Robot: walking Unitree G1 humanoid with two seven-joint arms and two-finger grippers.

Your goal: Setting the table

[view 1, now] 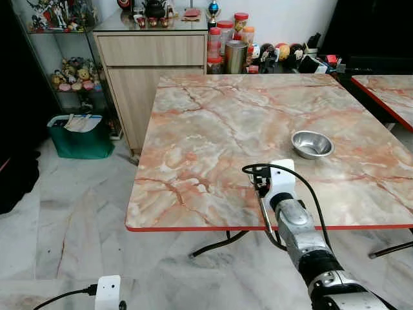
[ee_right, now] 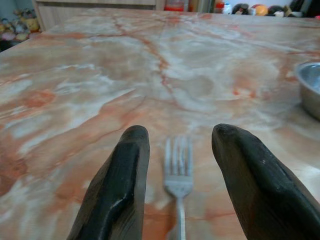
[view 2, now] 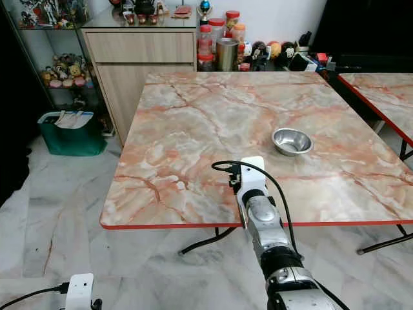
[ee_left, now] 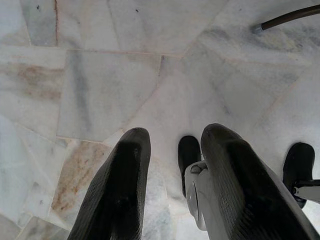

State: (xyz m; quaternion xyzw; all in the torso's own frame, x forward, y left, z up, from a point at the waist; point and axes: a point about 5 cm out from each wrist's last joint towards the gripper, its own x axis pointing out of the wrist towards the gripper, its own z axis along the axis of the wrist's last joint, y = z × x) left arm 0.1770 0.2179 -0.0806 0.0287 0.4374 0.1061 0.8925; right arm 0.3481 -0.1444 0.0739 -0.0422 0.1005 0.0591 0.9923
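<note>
My right gripper (ee_right: 177,136) hovers low over the marble table (view 1: 213,123) near its red front edge, fingers open. A silver fork (ee_right: 177,165) lies flat on the table between the two fingers, tines pointing away from the edge, touching neither finger. Its thin handle (view 1: 263,213) runs back under my wrist toward the edge. A steel bowl (view 1: 312,143) stands upright on the table, farther in and to the right of the gripper. My left gripper (ee_left: 170,145) hangs idle over the floor, fingers apart with nothing between them.
A wooden cabinet (view 1: 151,71) stands behind the table's far left corner, with jars and a metal canister (view 1: 235,56) beside it. A green bag (view 1: 80,135) sits on the floor at the left. A second marble table (view 1: 387,90) stands at the right.
</note>
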